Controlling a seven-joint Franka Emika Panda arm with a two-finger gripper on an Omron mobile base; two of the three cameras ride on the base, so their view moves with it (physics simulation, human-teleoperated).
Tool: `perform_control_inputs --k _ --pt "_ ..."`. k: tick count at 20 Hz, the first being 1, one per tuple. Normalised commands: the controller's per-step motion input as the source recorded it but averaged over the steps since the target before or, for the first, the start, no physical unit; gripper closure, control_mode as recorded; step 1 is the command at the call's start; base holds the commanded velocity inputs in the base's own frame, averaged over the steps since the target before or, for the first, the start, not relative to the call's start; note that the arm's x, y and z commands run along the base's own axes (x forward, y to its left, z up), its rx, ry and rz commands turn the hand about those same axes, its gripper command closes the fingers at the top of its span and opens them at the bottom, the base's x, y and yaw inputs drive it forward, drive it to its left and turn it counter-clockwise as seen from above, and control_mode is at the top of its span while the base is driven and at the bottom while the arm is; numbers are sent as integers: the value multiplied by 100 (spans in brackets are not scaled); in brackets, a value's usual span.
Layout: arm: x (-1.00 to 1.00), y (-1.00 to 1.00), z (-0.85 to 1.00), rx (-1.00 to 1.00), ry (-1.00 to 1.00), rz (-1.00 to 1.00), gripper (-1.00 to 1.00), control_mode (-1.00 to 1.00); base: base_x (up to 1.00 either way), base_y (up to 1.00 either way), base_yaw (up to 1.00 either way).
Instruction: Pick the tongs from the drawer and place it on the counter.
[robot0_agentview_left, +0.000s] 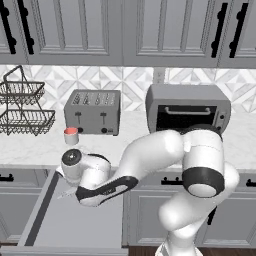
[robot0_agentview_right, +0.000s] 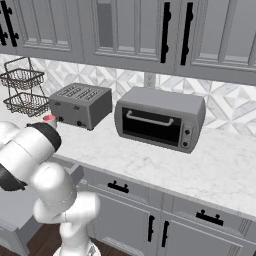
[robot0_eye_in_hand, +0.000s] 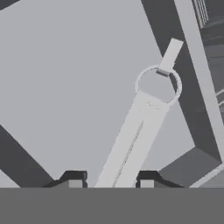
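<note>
Two finger tips of my hand (robot0_eye_in_hand: 111, 183) stand either side of the tongs (robot0_eye_in_hand: 131, 144) in the hand view, narrow about the shaft, though I cannot tell whether they are actually pinching it or just bracketing it. Tongs run from between the tips up toward one o'clock, ending in a ring and tab, above the plain grey floor of the drawer (robot0_agentview_left: 75, 225). I judge the task at the grasp or early lift: nothing has reached the desk (robot0_agentview_left: 45, 147) yet, so the carry and placement remain. Apart from the tongs, I see nothing else in the open drawer.
</note>
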Motion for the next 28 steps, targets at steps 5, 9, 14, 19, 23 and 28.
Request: perform_control_inputs --k 5,9,14,19,23,28 --pt "64 -37 99 -37 11 -20 100 -100 0 0 0" --pt "100 -90 17 -30 19 -4 100 -100 0 0 0" --pt "84 -88 -16 -2 15 -10 100 -100 0 0 0" --pt "32 -70 -84 1 -6 -15 100 -100 0 0 0" --pt "62 -32 -22 7 -19 -18 -100 -100 0 0 0" --pt "-42 30 77 10 -28 -11 -100 -100 0 0 0"
